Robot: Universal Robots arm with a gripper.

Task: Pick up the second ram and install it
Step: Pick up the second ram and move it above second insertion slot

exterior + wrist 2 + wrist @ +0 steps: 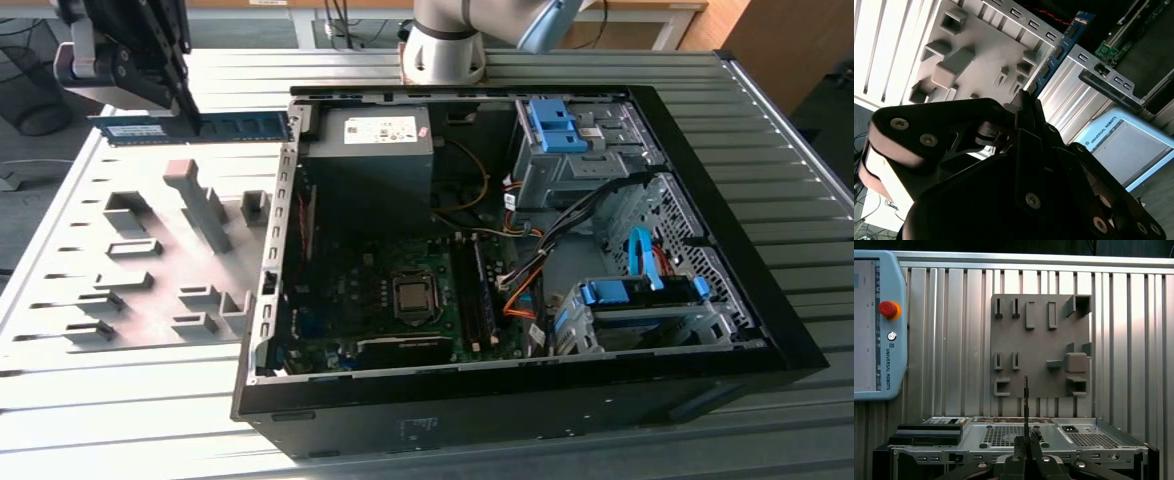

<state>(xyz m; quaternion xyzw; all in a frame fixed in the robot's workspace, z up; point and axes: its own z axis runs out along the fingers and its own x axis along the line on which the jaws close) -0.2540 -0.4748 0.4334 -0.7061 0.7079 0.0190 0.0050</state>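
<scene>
Grip tight on the second ram (227, 128), my gripper (184, 118) carries it in the air above the grey holder plate (152, 275), high enough, I judge, to clear its blocks. The stick's long axis lies level, standing on edge, 1 end pointing toward the open computer case (747, 300).

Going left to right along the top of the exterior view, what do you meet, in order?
the second ram held in the gripper → power supply box → blue-latched drive cage
</scene>
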